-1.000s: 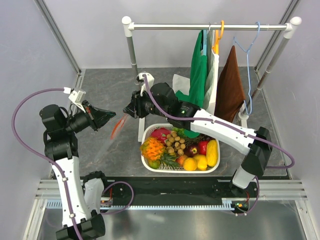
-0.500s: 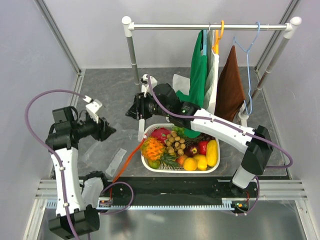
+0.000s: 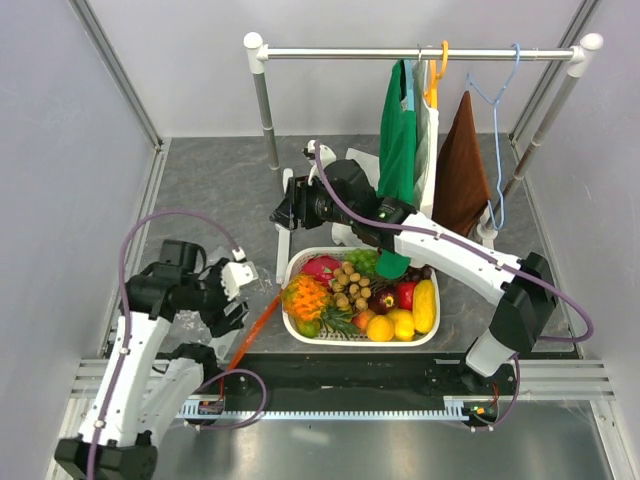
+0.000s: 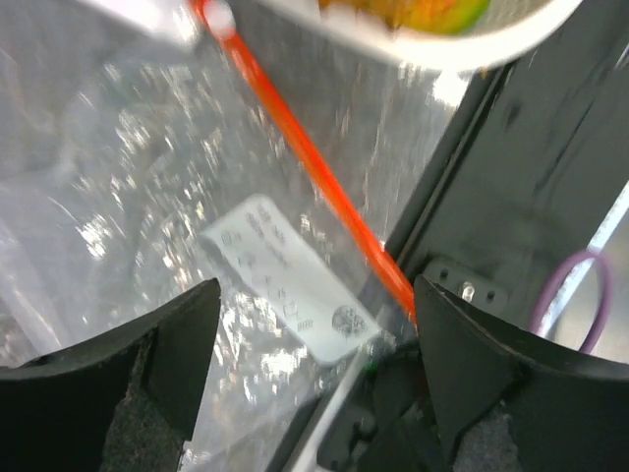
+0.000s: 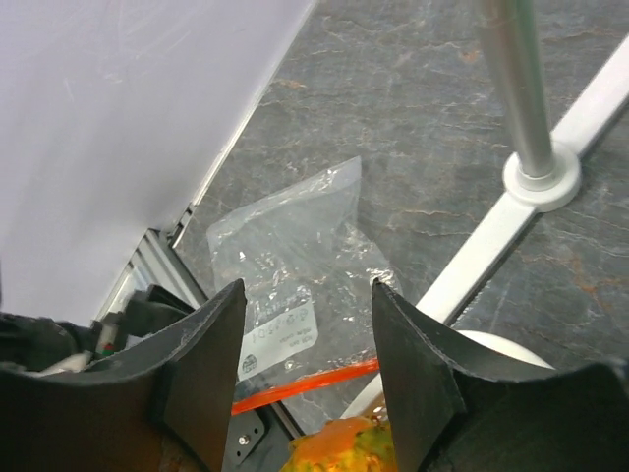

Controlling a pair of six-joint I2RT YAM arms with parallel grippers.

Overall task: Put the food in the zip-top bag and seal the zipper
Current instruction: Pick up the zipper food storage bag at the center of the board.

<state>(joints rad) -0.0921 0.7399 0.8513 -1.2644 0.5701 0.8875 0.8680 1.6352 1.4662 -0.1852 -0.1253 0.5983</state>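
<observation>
My left gripper [image 4: 314, 393] hangs with its jaws spread and nothing in them, low over the zip-top bag [image 4: 147, 147]. The bag lies flat and crinkled on the table, white label [image 4: 290, 280] facing up. The zipper [image 4: 305, 157] runs as an orange-red line from the slider tab [image 4: 218, 18], just beside the basket's rim [image 4: 491, 39], down to the black strip [image 3: 350, 372] along the near edge.

My right gripper [image 5: 310, 374] is likewise parted and empty. It is held higher, above the basket's far left corner, and looks down on the same bag.

The food is all in the white basket [image 3: 360, 340], right of the bag. The pineapple [image 3: 305, 297] sits at its left end and the yellow pieces [image 3: 402, 322] toward its right, among other toy fruit.

The table [image 3: 220, 180] is dark grey with a marbled pattern. Pale, plain wall panels [image 3: 60, 120] close it in on three sides. At the back stands a clothes rack [image 3: 420, 53] on white feet, with a green cloth [image 3: 397, 140] and a brown cloth [image 3: 460, 170] hanging from it.
</observation>
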